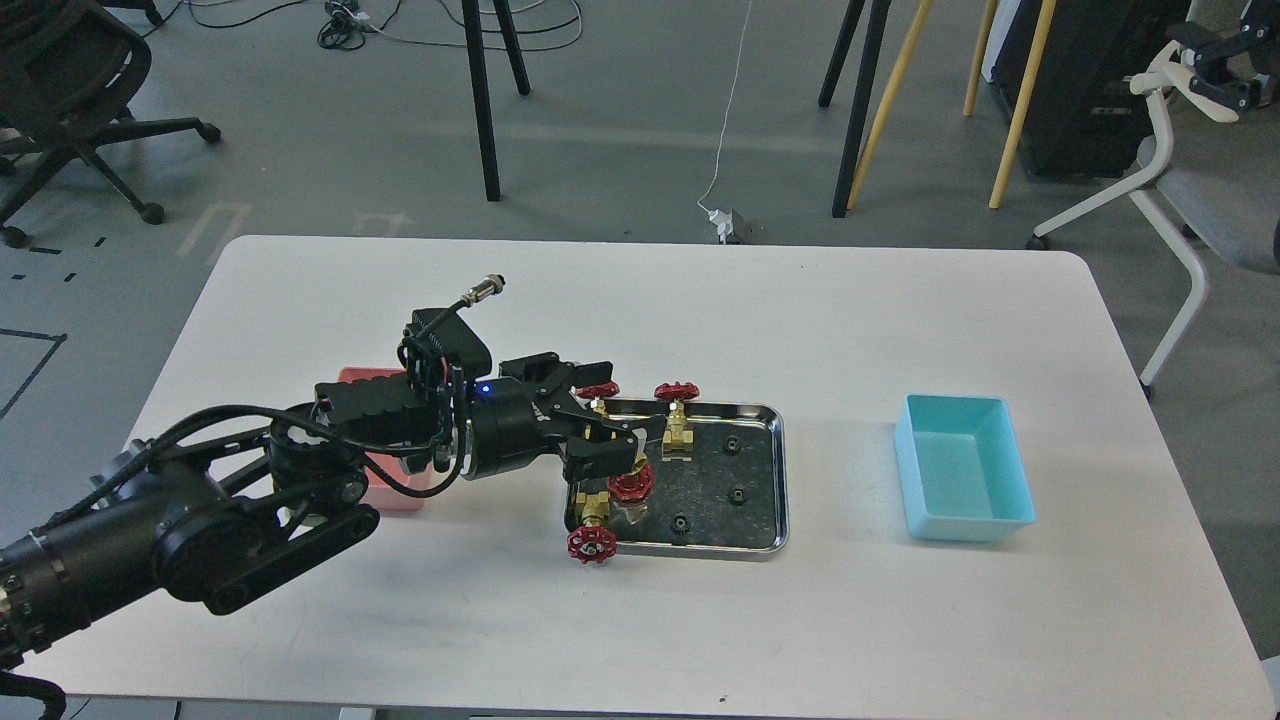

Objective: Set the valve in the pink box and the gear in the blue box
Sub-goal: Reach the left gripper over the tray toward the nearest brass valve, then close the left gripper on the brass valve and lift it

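Four brass valves with red handwheels sit in the left half of the steel tray (765,545). My left gripper (598,415) is open over the tray's back left corner. Its fingers (600,458) stand on either side of the back left valve (598,391), not closed on it. Other valves stand at the back middle (678,432), lie in the middle (632,484) and at the front left (590,543). Three black gears (738,494) lie in the tray's right half. The pink box (393,497) is mostly hidden behind my left arm. The blue box (960,470) stands empty at the right.
A small dark part at the top right edge (1222,70) may be my right gripper; its fingers cannot be told apart. Chairs, stand legs and cables are on the floor beyond the table's far edge.
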